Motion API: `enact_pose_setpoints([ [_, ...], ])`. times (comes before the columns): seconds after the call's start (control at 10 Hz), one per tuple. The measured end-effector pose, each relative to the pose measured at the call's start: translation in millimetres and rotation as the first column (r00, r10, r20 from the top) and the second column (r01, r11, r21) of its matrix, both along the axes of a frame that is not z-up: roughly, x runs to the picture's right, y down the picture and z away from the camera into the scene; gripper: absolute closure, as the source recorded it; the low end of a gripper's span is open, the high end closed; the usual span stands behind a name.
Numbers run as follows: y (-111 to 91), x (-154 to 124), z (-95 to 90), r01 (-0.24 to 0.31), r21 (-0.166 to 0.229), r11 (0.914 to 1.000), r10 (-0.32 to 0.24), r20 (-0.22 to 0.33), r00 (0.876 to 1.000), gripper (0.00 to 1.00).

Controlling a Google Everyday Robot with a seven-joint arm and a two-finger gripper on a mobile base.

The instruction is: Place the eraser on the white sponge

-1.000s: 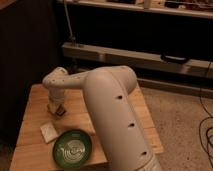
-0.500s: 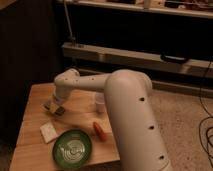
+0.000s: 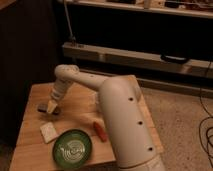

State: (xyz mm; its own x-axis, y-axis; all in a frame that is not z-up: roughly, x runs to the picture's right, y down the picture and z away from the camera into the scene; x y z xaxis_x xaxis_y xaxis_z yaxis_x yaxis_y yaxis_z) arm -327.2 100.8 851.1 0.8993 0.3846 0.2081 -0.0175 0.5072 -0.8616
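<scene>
At the far left we see the wooden table (image 3: 29, 146), whose top carries everything else. Near its left edge, towards the back, is the eraser (image 3: 43, 107), a small dark flat bar held above the wood. The gripper (image 3: 52, 106) is right at the eraser's right end, pointing down and a little above the tabletop. The gripper is clamped on the bar.

In front of the gripper, closer to us, the white sponge (image 3: 48, 131) lies flat on the wood as a small pale square. It is apart from the eraser, with bare table between them, so the eraser is not on it.

To the right of the sponge, at the front edge, sits the round green plate (image 3: 73, 148) with a pale pattern in its middle. The sponge is just beside the plate's upper left rim. Further right an orange-red stick (image 3: 100, 131) lies tilted on the wood, between the plate and the robot.

The white arm (image 3: 120, 117) fills the right part of the table. Its thick segment rises from the lower right, and a thinner link reaches back and left to the gripper.

Behind it a long pale shelf (image 3: 130, 58) runs along the dark wall. At the far right dark cables (image 3: 205, 134) trail over the speckled floor (image 3: 180, 112).
</scene>
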Motion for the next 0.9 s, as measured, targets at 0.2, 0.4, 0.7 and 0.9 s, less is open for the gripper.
enact_pose_setpoints([
  [0.2,7.1,-8.1,-16.5,0.126,-0.019,0.9918,-0.127,-0.081,0.989,0.81],
  [0.4,8.9,-0.4,-28.0,0.13,-0.001,0.9916,-0.129,-0.095,0.987,0.81],
  [0.7,16.2,0.6,-37.7,0.127,0.015,0.9918,-0.126,-0.065,0.99,0.81],
  [0.9,19.8,2.9,-37.9,0.131,0.009,0.9914,-0.13,-0.017,0.991,0.81],
])
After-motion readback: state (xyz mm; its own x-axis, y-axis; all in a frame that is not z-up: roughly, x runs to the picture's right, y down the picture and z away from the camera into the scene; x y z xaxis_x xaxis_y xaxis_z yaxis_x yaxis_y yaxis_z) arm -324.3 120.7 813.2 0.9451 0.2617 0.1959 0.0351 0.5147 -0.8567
